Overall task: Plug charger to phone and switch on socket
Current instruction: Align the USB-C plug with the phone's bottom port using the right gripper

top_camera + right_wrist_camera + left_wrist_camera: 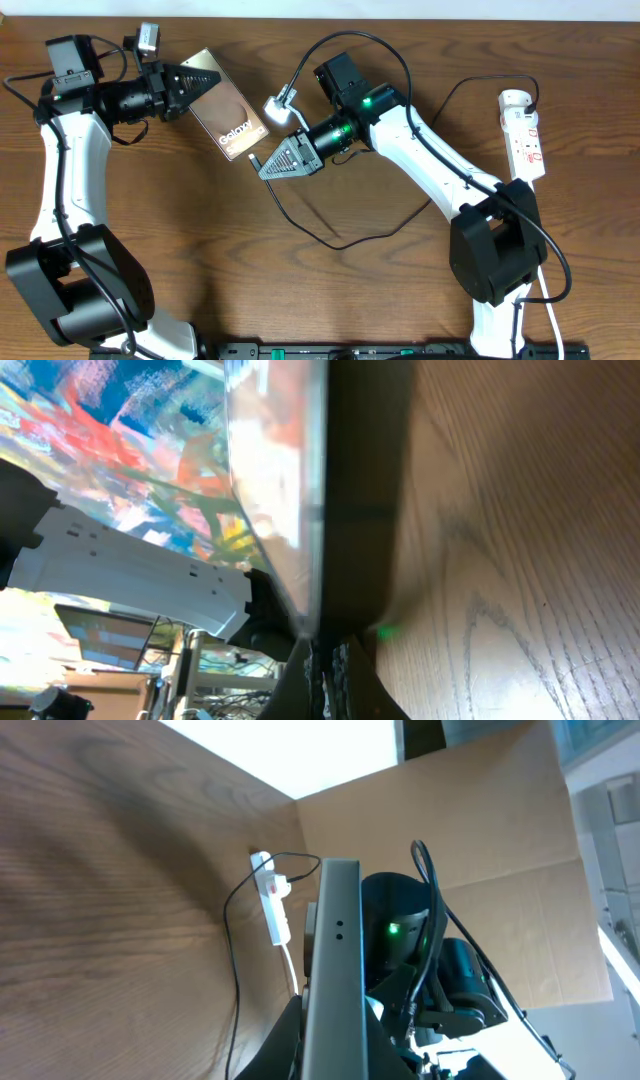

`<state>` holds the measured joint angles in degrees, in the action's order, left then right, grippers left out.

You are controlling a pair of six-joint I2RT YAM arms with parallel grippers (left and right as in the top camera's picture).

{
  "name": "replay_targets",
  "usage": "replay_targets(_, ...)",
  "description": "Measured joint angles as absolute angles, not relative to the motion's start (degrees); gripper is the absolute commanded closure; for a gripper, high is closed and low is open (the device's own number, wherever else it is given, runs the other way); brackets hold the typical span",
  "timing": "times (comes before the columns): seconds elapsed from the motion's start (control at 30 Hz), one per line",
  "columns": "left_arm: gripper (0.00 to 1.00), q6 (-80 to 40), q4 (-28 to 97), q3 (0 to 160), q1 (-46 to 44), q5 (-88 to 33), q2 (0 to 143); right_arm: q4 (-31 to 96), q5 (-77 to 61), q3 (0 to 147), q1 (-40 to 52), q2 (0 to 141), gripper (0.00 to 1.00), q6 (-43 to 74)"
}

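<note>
The left gripper (203, 86) is grasping the phone (230, 115) at the 11 o'clock area of the table (300, 305), the right gripper (262, 162), clenched on the charger (338, 245) tip, is hovering at the phone's 5 o'clock, and the socket (522, 135) is lying at 2 o'clock.

Glossy brown phone (228, 112) showing white lettering, white socket (522, 135) at far right carrying red marks, black charger (340, 245) crossing brown wood-grain table (300, 300).
</note>
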<state>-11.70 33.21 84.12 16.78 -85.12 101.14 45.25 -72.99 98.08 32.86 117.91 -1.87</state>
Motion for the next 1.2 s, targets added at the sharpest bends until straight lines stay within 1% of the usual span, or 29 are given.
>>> replay_targets(0.67, 0.93, -10.4, 32.8, 84.1, 16.8, -86.8, 101.2, 46.9, -72.6, 98.1, 33.0, 117.9, 0.99, -1.9)
replay_targets(1.2, 0.93, -10.4, 32.8, 84.1, 16.8, -86.9, 101.5, 46.9, -69.3, 98.1, 33.0, 117.9, 0.99, -7.0)
